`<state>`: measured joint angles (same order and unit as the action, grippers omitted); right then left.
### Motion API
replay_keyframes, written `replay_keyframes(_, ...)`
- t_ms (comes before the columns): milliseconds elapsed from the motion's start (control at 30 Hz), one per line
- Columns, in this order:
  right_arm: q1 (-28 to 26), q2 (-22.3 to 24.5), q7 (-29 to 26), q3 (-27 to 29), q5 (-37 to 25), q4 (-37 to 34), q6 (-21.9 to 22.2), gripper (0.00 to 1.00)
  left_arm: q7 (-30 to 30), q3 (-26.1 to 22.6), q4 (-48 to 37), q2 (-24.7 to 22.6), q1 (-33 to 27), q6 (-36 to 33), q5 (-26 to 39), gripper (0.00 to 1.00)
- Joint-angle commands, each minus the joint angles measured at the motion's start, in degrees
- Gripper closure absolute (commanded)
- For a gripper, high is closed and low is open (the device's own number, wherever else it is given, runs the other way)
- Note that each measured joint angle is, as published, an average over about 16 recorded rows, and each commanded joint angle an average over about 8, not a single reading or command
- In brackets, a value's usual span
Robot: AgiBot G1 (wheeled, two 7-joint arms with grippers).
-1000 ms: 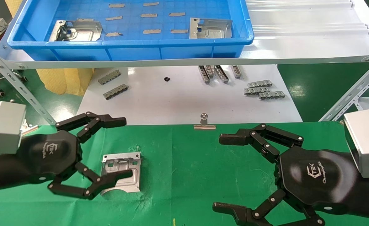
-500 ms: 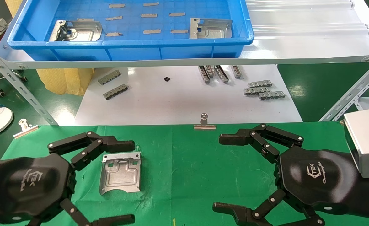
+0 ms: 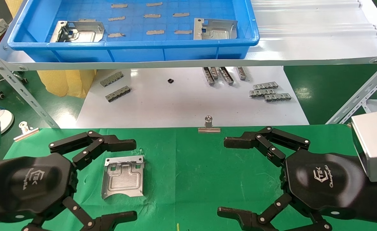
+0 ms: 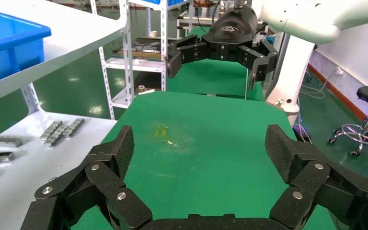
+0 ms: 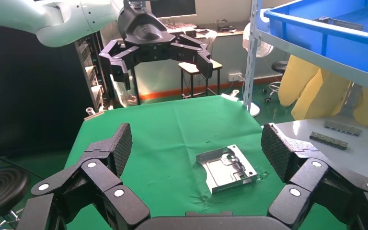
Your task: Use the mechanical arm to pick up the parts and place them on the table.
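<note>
A: Where is the placed part?

B: One part lies flat on the green table, at about 8 o'clock in the head view, its curved notch toward the robot and its flange with square cutouts toward the far edge. The right wrist view shows it too, resting on the cloth with nothing touching it.

A: And the left gripper?

B: The left gripper sits at 8 o'clock, fingers spread wide. One finger is just beyond the part's far edge, the other lies nearer the robot than the notch, but the part lies well below them, apart from both. It holds nothing.

A: The right one?

B: The right gripper is at 4 o'clock over the table, also spread wide and empty, well apart from the part.

A: Any parts left?

B: Two in the blue tray on the shelf at 12 o'clock: one at its left, one toward its right, with thin strips between them. Below the shelf, notched bars lie on a white sheet. A clip is fixed to the table's far edge.
</note>
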<state>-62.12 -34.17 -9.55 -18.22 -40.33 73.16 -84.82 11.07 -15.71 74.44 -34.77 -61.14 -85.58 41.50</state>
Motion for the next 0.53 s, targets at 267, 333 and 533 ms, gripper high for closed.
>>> replay_keyframes(267,0.0,0.0,0.0,0.0,0.0,0.0,0.0,0.00,-0.2,-0.2,-0.6,-0.2,-0.3,-0.1,0.2,0.00)
replay_keyframes(333,0.0,0.0,0.0,0.0,0.0,0.0,0.0,0.00,-0.3,-0.2,-0.7,-0.2,-0.3,-0.1,0.3,0.00)
replay_keyframes(533,0.0,0.0,0.0,0.0,0.0,0.0,0.0,0.00,-0.4,-0.3,-0.8,-0.2,-0.4,-0.1,0.3,0.00)
